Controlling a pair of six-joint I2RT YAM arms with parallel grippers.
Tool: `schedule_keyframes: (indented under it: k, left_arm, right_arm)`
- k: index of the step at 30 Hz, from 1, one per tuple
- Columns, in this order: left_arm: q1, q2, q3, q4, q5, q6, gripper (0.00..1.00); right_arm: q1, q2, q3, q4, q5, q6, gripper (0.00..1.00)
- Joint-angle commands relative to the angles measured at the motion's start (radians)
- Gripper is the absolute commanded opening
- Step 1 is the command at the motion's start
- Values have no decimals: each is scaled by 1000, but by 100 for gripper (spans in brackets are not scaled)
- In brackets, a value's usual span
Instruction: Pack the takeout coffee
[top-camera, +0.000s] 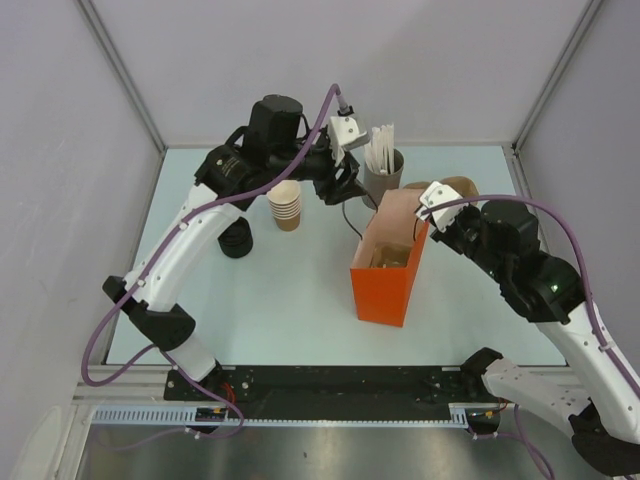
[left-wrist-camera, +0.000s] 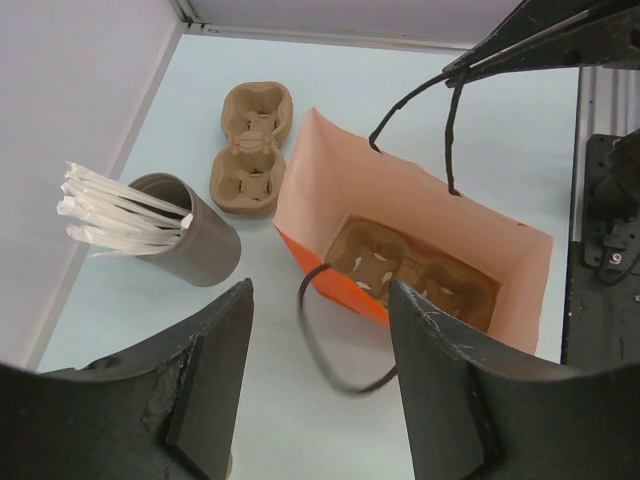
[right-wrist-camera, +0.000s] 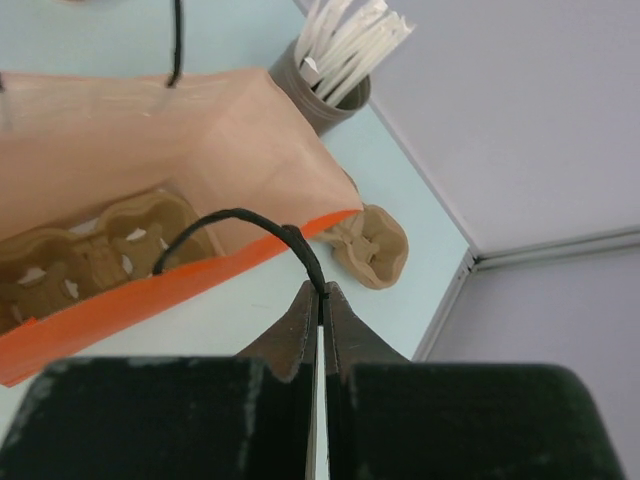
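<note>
The lidded takeout coffee cup is not in any view. The orange paper bag stands open at centre right, with a brown pulp cup carrier in its bottom. My right gripper is shut on one black cord handle and holds it up at the bag's right side; the pinch shows in the right wrist view. My left gripper is open and empty above the bag's far left side. In the left wrist view the bag's other handle loop lies slack between its fingers, ungripped.
A stack of lidless tan cups and a black round stack stand left of the bag. A grey holder with white wrapped sticks stands at the back. A second pulp carrier lies on the table behind the bag.
</note>
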Motion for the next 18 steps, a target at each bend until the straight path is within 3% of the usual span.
schedule_keyframes:
  k: [1,18]
  left_arm:
    - [-7,-19,18,37,-47,-17,62]
    - [-5,-123,-128,117,-230,-7,65]
  right_arm:
    - [-28,-10,-35,90,71,-46,0]
    - [-210,56,-56,247,180,-138,0]
